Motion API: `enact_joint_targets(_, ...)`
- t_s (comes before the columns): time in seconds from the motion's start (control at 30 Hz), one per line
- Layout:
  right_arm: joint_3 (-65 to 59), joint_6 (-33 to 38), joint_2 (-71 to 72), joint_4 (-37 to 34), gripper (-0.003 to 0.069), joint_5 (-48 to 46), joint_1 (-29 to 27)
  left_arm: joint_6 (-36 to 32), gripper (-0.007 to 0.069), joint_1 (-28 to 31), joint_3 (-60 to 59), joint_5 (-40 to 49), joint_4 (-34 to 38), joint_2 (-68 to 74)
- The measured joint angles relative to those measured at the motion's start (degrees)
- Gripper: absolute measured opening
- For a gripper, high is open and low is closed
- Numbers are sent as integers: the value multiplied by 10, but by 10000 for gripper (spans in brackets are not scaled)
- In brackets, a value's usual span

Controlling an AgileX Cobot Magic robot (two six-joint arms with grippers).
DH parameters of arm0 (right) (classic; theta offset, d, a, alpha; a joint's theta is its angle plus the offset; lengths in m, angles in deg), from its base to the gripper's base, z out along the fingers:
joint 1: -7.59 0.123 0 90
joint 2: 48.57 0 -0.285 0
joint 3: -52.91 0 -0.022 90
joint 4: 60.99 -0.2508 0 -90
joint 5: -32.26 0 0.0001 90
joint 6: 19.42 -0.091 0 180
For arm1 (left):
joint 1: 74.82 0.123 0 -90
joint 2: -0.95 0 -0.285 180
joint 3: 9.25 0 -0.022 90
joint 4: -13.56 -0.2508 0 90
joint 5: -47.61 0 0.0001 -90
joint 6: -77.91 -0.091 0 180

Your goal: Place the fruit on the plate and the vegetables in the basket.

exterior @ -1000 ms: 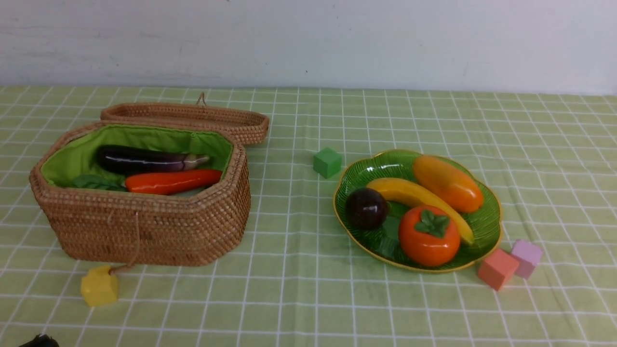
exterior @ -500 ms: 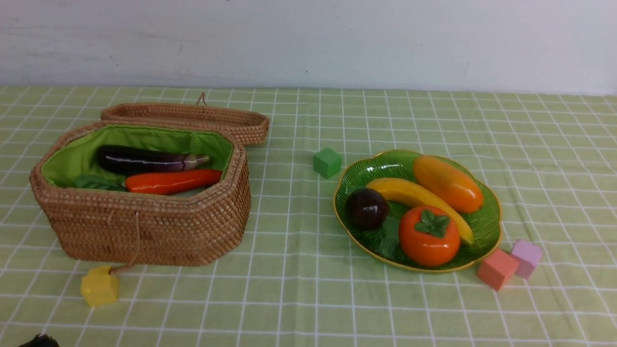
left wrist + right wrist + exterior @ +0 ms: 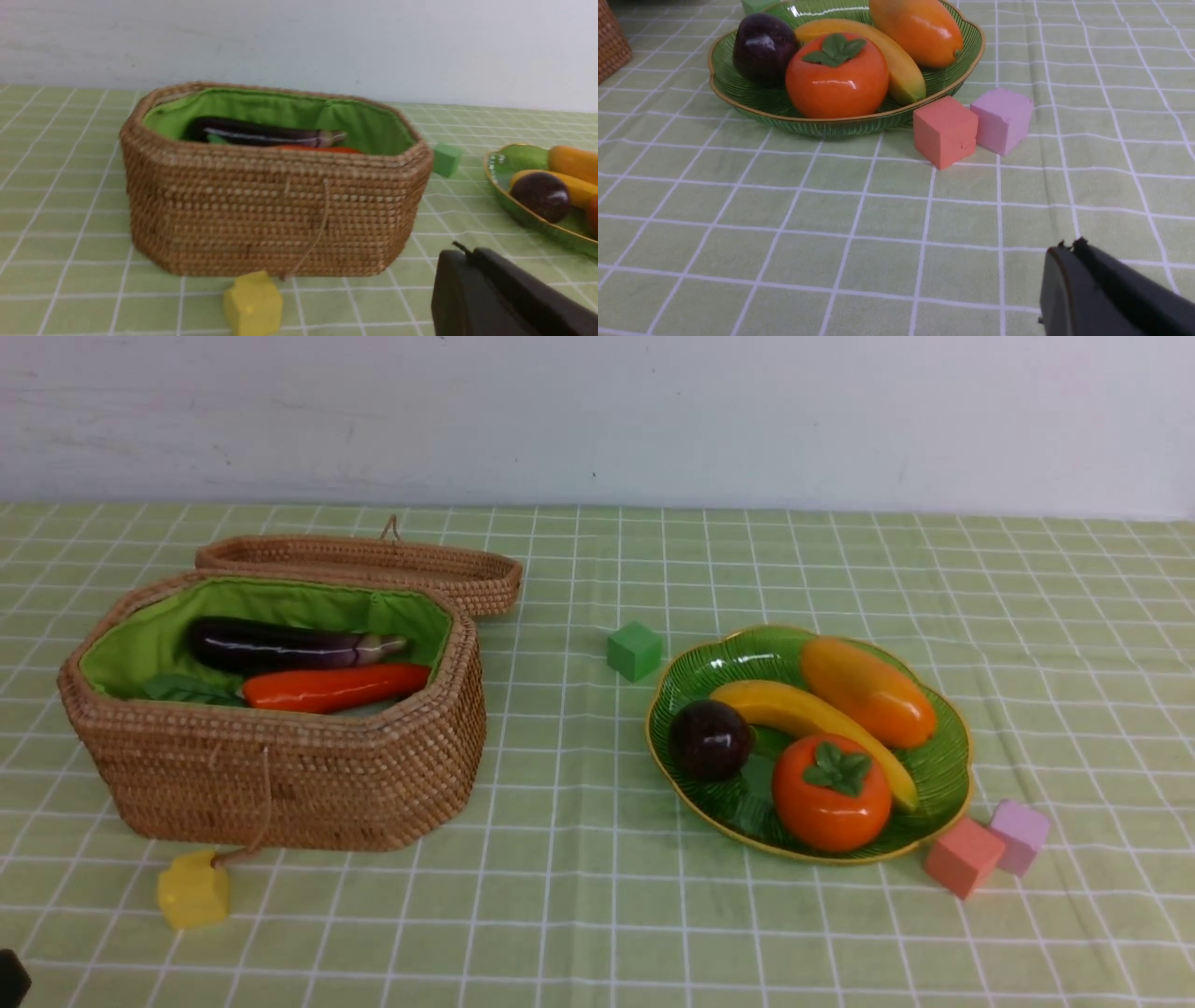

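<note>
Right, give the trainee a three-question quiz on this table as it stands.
1. True or false: the banana lies in the basket.
2. How many fruits sit on the plate?
3. Which cube lies nearest the basket: A green cube, B yellow cube, C pink cube?

Key: 1 false, it lies on the plate. 2 four: banana, mango, persimmon, dark purple ball. 3 B.

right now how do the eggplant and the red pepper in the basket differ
The eggplant is dark purple and lies toward the basket's far side; the red pepper is red-orange, slimmer, and lies nearer the front wall. Both are glossy, long, and lie lengthwise side by side.
</note>
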Motion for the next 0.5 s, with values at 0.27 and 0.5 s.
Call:
enact_joint_targets(0.27,0,0,0,0,7,-1,0,24,-13,40,-57,79,19,0)
enact_joint_targets(0.5,0,0,0,0,15,-1,0,82,-13,40,-57,78,16,0)
